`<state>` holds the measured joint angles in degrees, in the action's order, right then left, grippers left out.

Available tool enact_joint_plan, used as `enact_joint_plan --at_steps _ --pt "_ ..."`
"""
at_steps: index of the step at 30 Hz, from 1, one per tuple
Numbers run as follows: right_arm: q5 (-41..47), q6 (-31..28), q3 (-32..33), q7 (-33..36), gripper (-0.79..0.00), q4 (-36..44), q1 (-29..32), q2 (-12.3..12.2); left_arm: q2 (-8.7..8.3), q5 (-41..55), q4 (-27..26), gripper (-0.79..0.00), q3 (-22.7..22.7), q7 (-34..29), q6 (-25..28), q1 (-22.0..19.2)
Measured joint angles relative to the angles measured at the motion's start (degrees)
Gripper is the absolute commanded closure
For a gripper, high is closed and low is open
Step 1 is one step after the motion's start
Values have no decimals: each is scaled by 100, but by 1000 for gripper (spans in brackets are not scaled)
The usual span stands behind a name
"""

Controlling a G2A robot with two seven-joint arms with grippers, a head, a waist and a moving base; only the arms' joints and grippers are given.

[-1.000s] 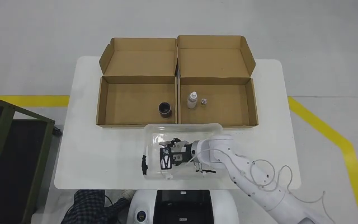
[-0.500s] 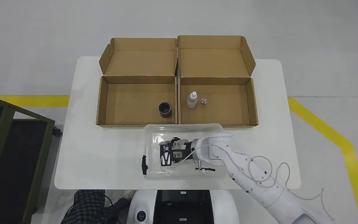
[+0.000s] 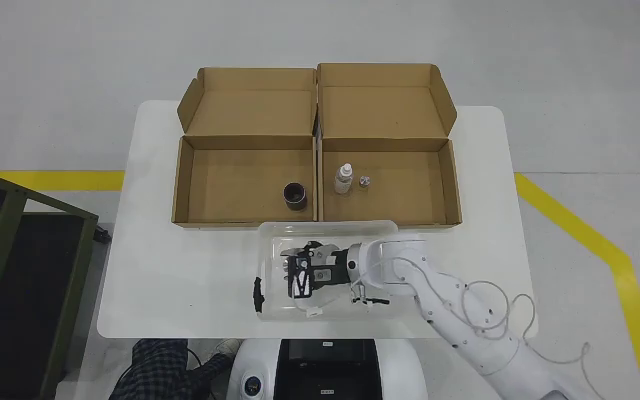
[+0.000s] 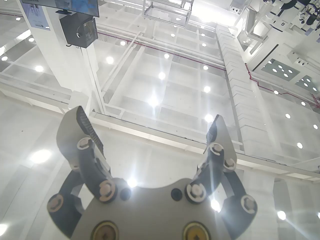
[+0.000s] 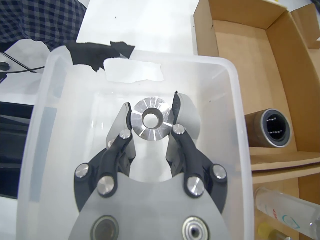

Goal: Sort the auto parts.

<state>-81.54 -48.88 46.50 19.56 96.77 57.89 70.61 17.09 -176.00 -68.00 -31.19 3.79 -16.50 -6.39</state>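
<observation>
Top view: my right tool (image 3: 300,276) sits inside the clear bin (image 3: 268,232) at lower centre of the frame, on the white worktop (image 3: 170,280). Above the bin, the left box (image 3: 182,195) holds a dark cylinder (image 3: 295,193); the right box (image 3: 452,195) holds a small bottle (image 3: 344,179) and a small metal piece (image 3: 365,181). The bin is light and, in my judgement, an arm dragging on its wall during lift-out could shift or tip it. Left wrist view: my left tool (image 4: 148,116) stands wide apart, holding nothing, aimed at the ceiling, so I see no hazard from it. Right wrist view: the right tool (image 5: 151,106) is closed narrow on a metal ring (image 5: 150,136), one pad on each side of its rim, within the bin (image 5: 235,81). The ring is smooth and round, and the contact patches look small. I expect it could rotate or slip out on a fast lift. I cannot tell whether it is clear of the bin floor. A carry toward the dark cylinder (image 5: 267,131) could clip the cardboard wall between.
</observation>
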Motion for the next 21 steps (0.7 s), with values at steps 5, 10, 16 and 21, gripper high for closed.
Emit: enact_joint_plan --at_steps 5,10,16,21 --pt "279 28 336 -73 0 407 185 -77 0 0 0 -785 0 0 0 0" --pt "585 -22 643 -179 0 823 325 -143 0 0 0 -785 0 0 0 0" --pt "808 65 903 -325 0 1235 386 -186 0 0 0 -785 0 0 0 0" --pt "990 128 1100 -400 0 1563 343 -208 0 0 0 -785 0 0 0 0"
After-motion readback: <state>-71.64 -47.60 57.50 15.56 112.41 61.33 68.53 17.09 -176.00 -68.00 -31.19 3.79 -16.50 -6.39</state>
